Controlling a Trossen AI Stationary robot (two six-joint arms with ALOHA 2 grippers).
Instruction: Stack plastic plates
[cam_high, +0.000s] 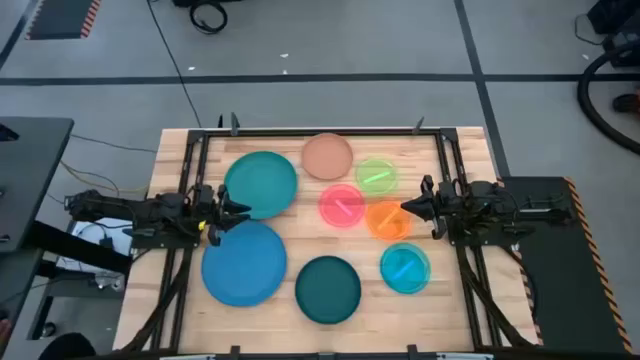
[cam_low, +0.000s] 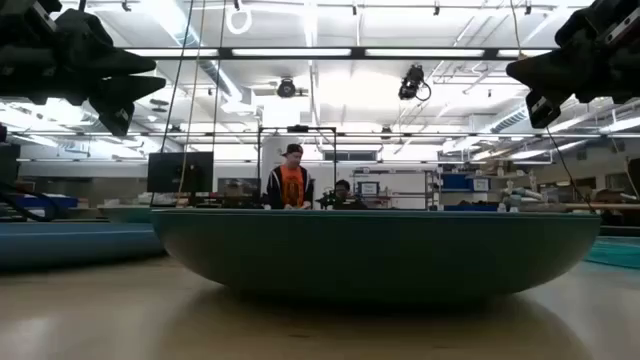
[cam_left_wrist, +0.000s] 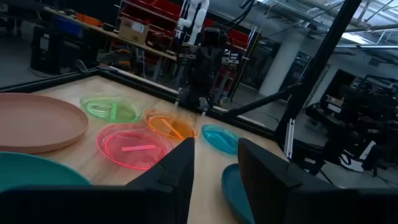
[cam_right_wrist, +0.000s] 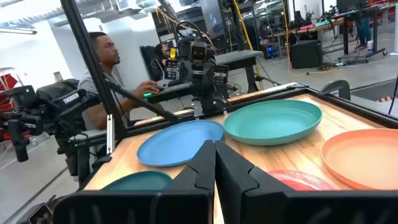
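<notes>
While all plates (cam_high: 331, 289) lie apart on table (cam_high: 180, 160), none stacked: left gripper (cam_high: 234, 208) fingers parted, right gripper (cam_high: 411, 207) fingers closed. Best start with big teal plate (cam_high: 262, 183), grab rim gently.

Wooden table (cam_high: 180, 160) carries eight plastic plates (cam_high: 261, 184), all lying separately, none stacked

We noted both arms dark, matte black, blocky links. Left gripper (cam_high: 240, 210) carried small yellow spot near teal plate (cam_high: 261, 183). Right gripper (cam_high: 408, 207) ended in tapered black fingers (cam_right_wrist: 239, 177), flat-faced, angular, no markings seen.
</notes>
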